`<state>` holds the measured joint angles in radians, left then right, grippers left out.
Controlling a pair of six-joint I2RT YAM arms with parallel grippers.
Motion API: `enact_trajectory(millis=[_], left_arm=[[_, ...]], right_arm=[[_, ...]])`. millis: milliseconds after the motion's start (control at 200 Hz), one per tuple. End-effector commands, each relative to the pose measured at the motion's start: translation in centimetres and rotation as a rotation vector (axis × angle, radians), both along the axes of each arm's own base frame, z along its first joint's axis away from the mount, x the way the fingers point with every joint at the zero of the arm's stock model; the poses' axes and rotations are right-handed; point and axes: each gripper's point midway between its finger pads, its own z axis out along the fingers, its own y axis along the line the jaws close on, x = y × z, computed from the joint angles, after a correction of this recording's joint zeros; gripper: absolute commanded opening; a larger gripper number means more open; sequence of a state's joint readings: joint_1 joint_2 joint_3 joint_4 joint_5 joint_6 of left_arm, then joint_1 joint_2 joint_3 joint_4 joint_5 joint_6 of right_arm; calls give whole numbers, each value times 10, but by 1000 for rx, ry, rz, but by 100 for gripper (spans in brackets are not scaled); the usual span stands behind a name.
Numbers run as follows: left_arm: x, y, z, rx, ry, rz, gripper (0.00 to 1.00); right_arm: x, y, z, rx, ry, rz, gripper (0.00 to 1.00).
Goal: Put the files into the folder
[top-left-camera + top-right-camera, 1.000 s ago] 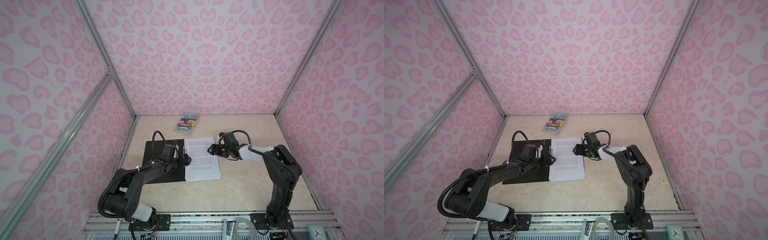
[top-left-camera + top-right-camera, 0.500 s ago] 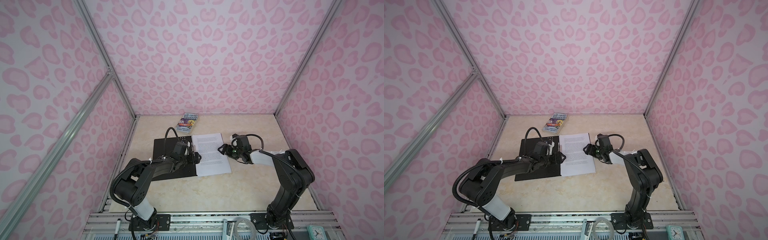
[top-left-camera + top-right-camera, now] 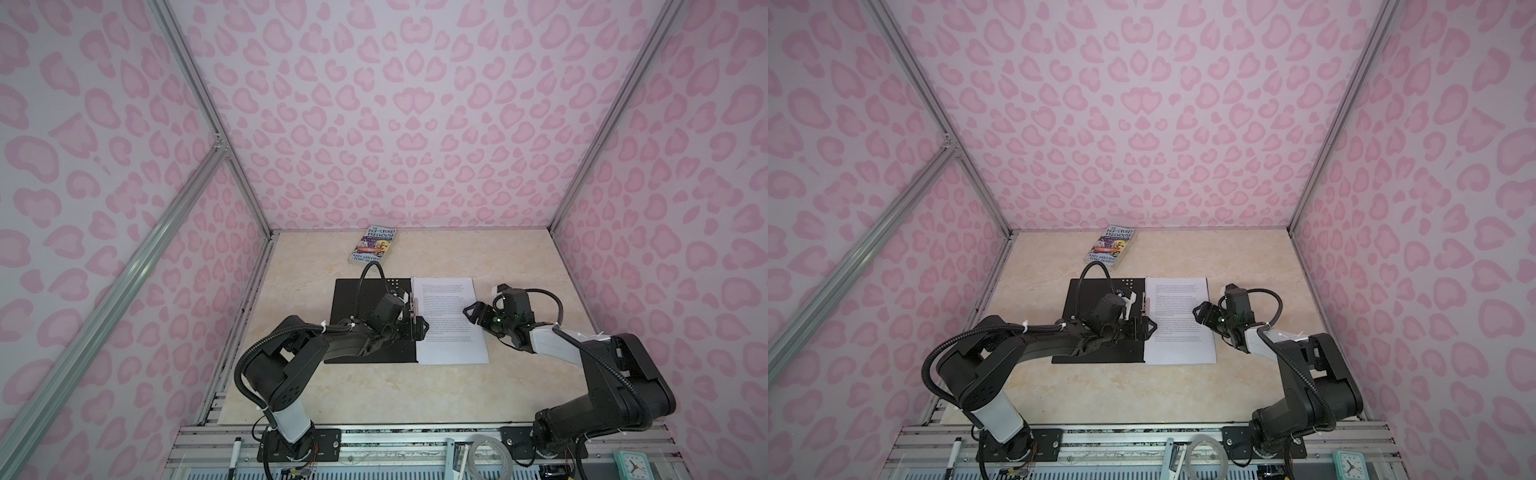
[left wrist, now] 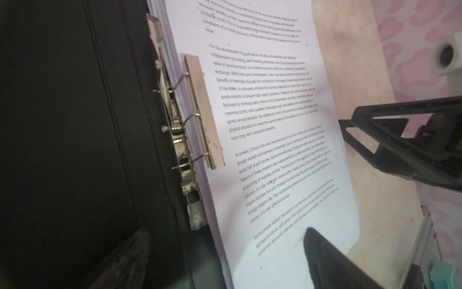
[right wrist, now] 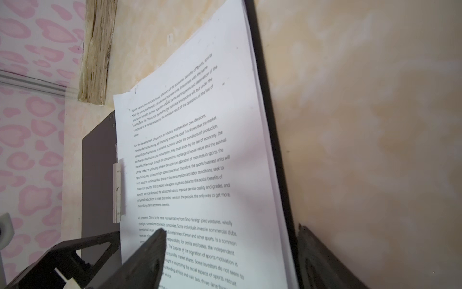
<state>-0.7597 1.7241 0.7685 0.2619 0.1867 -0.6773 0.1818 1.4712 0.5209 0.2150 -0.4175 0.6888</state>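
Neatly, rectangular white files [image 3: 449, 299] lie on matte black folder [image 3: 345, 299]; left gripper [image 3: 422, 327] and right gripper [image 3: 469, 318] gape.

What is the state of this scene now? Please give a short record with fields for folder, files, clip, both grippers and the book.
folder: open flat on the table, black inside up
files: white printed stack on its right half
clip: bar lies on the files' left edge
left gripper: open, beside the clip, holding nothing
right gripper: open, jaws astride the files' right edge
book: at the table's far edge, apart from the folder
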Motion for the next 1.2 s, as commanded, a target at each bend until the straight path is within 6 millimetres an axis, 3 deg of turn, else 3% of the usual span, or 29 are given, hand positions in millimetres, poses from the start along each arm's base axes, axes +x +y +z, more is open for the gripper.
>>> enact_trajectory(millis=[0, 55, 220, 350, 485, 630, 835, 915, 975, 1195], left_arm=[[-55, -8, -23, -20, 242, -55, 97], [-60, -10, -22, -32, 257, -51, 97], [-52, -13, 23, -106, 186, -42, 97], [-35, -7, 66, -157, 132, -28, 97], [-8, 7, 86, -184, 113, 11, 97], [27, 18, 87, -222, 110, 38, 97], [68, 7, 65, -274, 147, 5, 97], [71, -1, 49, -290, 181, -21, 97], [76, -9, 48, -320, 166, -45, 97], [82, -16, 36, -338, 160, -75, 97]], right_arm=[[-23, 4, 4, 79, 42, 42, 81], [-27, -4, 8, 60, 34, 28, 81], [-28, -20, 35, -44, -16, 17, 83], [-18, -22, 56, -73, -64, 25, 83], [-7, -19, 55, -81, -56, 45, 84], [-2, 9, 51, 1, -85, 138, 82], [-12, 34, 38, -89, -107, 221, 78], [-14, 35, 28, -82, -101, 227, 78], [-15, 35, 21, -85, -83, 225, 78], [-15, 36, 16, -76, -80, 228, 78]])
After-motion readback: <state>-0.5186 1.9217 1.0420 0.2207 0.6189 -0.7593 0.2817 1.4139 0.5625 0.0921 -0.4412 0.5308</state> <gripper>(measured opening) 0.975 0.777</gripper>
